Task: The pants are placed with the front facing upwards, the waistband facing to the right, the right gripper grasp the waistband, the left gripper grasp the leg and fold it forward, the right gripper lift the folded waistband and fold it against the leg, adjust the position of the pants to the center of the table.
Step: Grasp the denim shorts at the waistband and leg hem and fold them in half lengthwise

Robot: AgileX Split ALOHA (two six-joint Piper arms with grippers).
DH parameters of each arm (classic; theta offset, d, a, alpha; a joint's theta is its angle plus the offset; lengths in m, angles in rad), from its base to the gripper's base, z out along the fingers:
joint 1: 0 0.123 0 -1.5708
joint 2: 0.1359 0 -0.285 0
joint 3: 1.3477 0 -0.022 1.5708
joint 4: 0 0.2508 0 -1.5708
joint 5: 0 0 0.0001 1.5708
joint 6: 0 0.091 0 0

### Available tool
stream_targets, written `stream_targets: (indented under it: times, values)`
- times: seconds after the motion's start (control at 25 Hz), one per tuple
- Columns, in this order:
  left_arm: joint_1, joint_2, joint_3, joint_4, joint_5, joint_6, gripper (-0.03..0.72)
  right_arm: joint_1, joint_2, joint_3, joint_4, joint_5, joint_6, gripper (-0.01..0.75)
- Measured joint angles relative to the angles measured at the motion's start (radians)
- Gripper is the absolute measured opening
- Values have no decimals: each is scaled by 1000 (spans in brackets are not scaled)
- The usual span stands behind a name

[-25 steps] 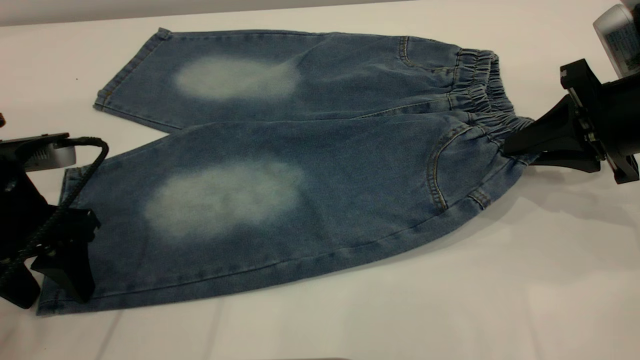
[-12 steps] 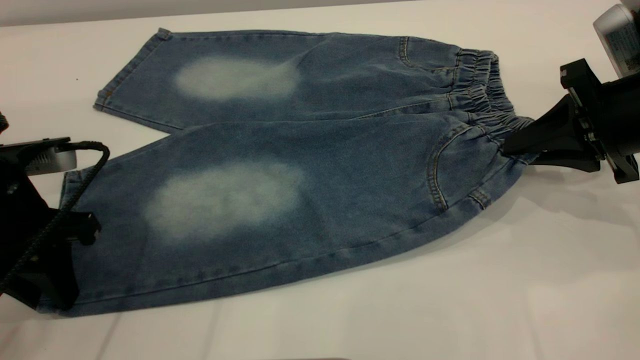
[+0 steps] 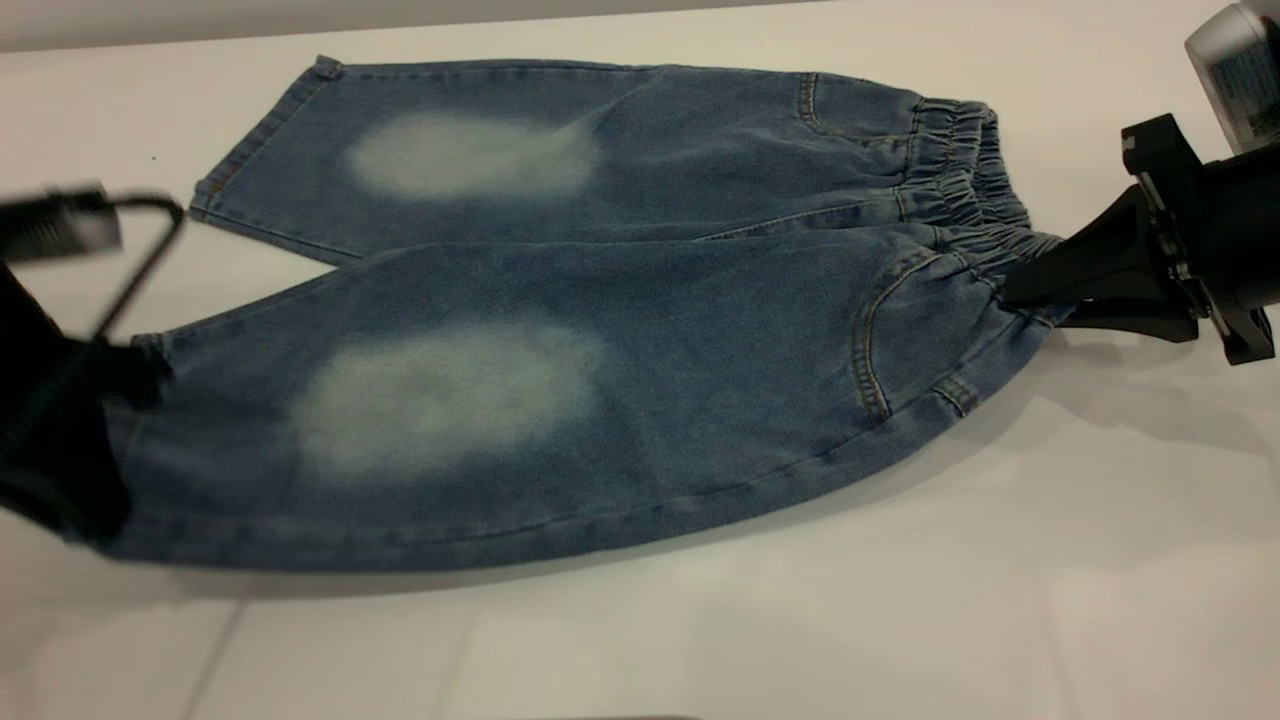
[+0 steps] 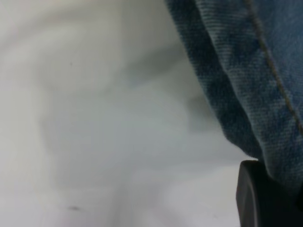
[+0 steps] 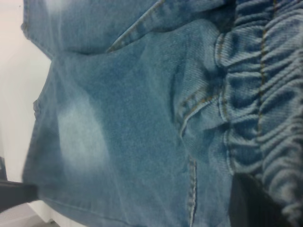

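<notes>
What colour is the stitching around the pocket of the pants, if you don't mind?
Tan, on the blue pants; the pocket stitching shows best in the exterior view.

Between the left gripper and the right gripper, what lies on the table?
Only the pants: the near leg runs from the left gripper at its hem to the right gripper at the waistband. The exterior view shows it.

pants (image 3: pixel 600 330): blue denim, pale faded oval knee patches, tan stitching. surface (image 3: pixel 900 600): plain white. both tools black.
</notes>
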Motion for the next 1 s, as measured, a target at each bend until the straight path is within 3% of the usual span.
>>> stream_targets:
  times: [0.56, 0.88, 1.0]
  values:
    - [-10, -427, 15, -51, 192, 6, 46, 0, -212, 122, -18, 3, -20, 42]
    - [-184, -563, 18, -56, 212, -72, 46, 0, -360, 289, 12, -9, -80, 42]
    - [-205, -582, 18, -5, 196, -112, 46, 0, -432, 323, 16, -20, -91, 42]
